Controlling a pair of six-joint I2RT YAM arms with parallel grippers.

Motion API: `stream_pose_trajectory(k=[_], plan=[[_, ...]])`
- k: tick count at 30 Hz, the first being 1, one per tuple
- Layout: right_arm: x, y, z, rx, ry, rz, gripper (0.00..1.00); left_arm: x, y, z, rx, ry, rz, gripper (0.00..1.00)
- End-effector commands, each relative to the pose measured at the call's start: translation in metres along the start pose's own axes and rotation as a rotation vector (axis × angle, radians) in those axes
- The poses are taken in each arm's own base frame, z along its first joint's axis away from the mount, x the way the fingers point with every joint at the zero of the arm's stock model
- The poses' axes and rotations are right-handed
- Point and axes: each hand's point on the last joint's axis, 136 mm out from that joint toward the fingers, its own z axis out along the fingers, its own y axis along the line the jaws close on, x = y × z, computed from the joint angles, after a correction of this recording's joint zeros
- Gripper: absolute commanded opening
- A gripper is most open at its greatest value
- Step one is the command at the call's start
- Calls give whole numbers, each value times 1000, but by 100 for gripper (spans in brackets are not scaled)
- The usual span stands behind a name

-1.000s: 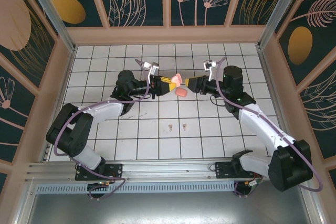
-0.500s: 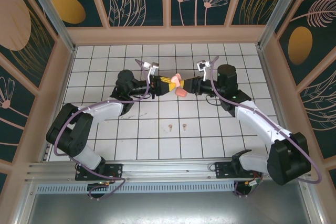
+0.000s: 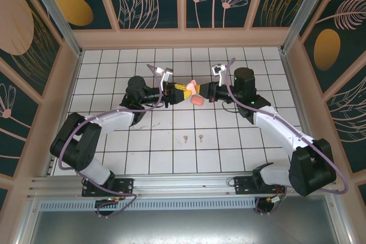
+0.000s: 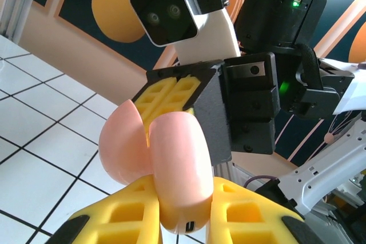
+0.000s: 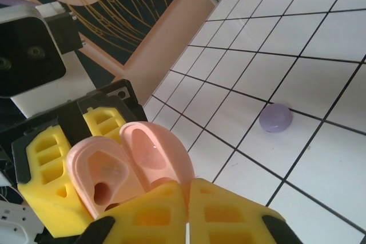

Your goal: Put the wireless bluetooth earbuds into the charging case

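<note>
Earbuds [image 3: 186, 138]: top view, two tiny stemmed ones lying loose on tabletop [image 3: 171, 158], between the arm bases and the pink charging case [image 3: 193, 86], well apart from it. Left gripper [image 3: 182, 91] and right gripper [image 3: 205, 91] meeting on that case. Left wrist: left gripper pinching case body, lid open. Right wrist: right gripper pressed together at lid edge, sockets look empty; lilac case [image 5: 275, 118] on tiles. Likely featherlight, hard, slippery. Pinch across the bulb, stem free, gentle squeeze.
</note>
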Motion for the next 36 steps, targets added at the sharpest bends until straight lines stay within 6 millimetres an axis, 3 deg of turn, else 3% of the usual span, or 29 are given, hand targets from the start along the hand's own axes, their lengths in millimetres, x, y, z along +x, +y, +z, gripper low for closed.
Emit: stream_pose_trajectory(k=[1,7,14,16,25,36], plan=[[-21,13,-1,-26,-44,-61,0,-7,-15,1,47,-5,41,0],[-23,12,-6,27,-36,-87,0,-5,5,0,-54,-10,44,47],[-22,-5,-21,210,9,-155,0,-9,15,-16,-178,151,172,66],[-20,-8,-23,252,24,-181,0,-17,10,-19,-180,214,213,67],[-7,-6,-17,370,125,-322,0,-11,0,-20,-94,433,233,68],[3,11,-4,359,201,-398,0,-4,-2,-19,-32,510,187,64]])
